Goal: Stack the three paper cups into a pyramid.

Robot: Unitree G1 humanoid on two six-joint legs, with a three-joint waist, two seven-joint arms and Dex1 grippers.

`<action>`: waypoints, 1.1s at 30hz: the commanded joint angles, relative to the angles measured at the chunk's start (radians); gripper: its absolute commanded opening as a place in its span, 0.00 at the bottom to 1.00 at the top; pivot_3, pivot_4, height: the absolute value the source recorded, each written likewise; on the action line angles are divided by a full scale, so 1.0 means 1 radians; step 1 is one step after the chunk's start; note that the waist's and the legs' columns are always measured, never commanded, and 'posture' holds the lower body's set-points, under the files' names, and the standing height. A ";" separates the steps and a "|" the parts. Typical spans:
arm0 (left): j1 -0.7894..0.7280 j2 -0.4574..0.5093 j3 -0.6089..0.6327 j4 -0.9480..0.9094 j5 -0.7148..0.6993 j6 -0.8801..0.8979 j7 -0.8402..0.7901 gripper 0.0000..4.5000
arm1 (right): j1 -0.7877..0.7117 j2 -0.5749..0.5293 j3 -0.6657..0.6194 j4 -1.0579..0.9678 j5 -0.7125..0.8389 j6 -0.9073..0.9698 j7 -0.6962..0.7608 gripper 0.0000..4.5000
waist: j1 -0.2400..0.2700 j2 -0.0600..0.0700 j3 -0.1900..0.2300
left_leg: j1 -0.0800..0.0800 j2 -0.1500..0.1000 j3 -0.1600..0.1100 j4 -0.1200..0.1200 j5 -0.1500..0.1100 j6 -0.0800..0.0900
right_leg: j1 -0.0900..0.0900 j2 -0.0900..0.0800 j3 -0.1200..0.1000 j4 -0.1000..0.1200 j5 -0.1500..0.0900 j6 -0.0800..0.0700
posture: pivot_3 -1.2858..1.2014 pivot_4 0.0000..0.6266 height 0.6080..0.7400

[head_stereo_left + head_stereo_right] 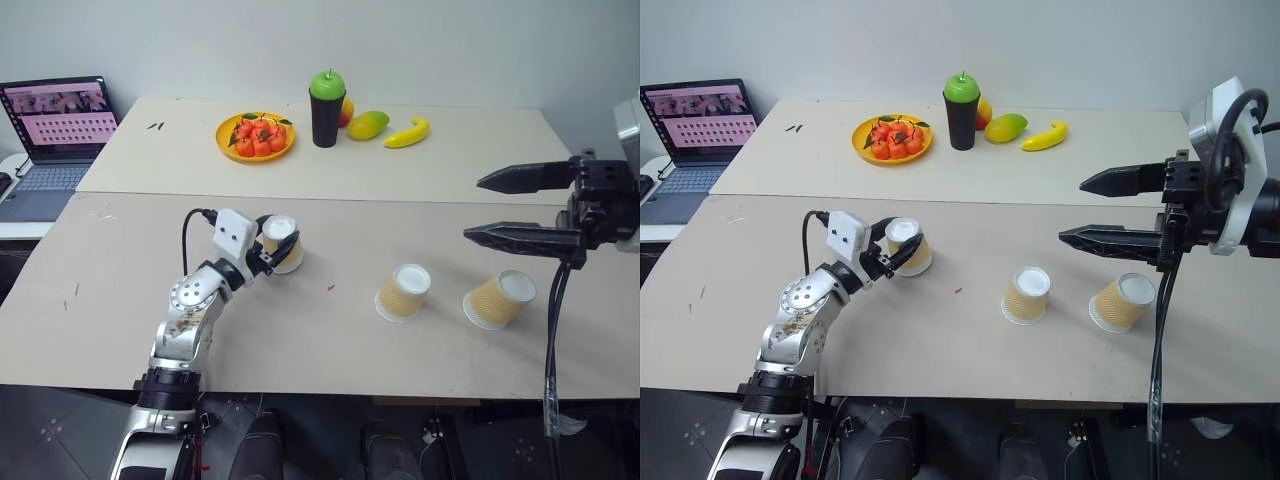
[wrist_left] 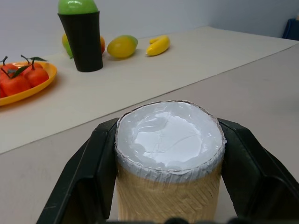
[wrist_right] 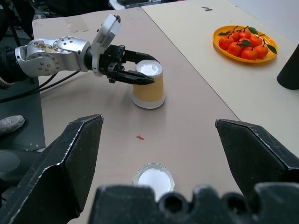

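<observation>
Three tan ribbed paper cups sit on the near table. The left cup (image 1: 284, 228) stands upside down, white base up, and my left gripper (image 1: 272, 246) is shut on it, one black finger (image 2: 93, 172) pressed against each side. The middle cup (image 1: 404, 291) also stands upside down, near the table's centre. The right cup (image 1: 500, 299) lies tilted on its side just to the right of it. My right gripper (image 1: 490, 207) hangs open above the table, up and to the right of the right cup, and holds nothing. No cup rests on another.
On the far table are an orange plate (image 1: 225, 145) of tangerines, a black cup with a green top (image 1: 327, 108), a mango (image 1: 367, 125) and a banana (image 1: 407, 133). A laptop (image 1: 60, 125) stands open at the far left. A small red mark (image 1: 330, 288) lies between the left and middle cups.
</observation>
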 commanded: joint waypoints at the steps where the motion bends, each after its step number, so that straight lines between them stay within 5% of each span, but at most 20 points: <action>1: -0.047 0.040 -0.043 -0.093 -0.049 0.051 -0.108 0.58 | -0.003 -0.012 -0.044 -0.018 0.011 -0.012 0.000 1.00 | 0.000 0.000 0.000 | 0.000 0.000 0.000 0.000 0.000 0.000 | 0.000 0.000 0.000 0.000 0.000 0.000 | 0.52 0.24 0.94; 11: -0.042 0.132 -0.126 -0.155 -0.091 0.102 -0.305 0.58 | 0.033 -0.012 -0.081 -0.047 0.030 0.002 -0.022 1.00 | -0.001 0.000 0.000 | 0.000 0.000 0.000 0.000 0.000 0.000 | 0.000 0.000 0.000 0.000 0.000 0.000 | 0.52 0.24 0.94; 33: -0.108 0.020 -0.229 -0.055 -0.063 0.061 -0.378 0.58 | 0.144 -0.038 -0.216 -0.124 0.100 0.060 -0.102 1.00 | 0.000 0.000 0.000 | 0.000 0.000 0.000 0.000 0.000 0.000 | 0.000 0.000 0.000 -0.001 -0.002 0.002 | 0.52 0.24 0.94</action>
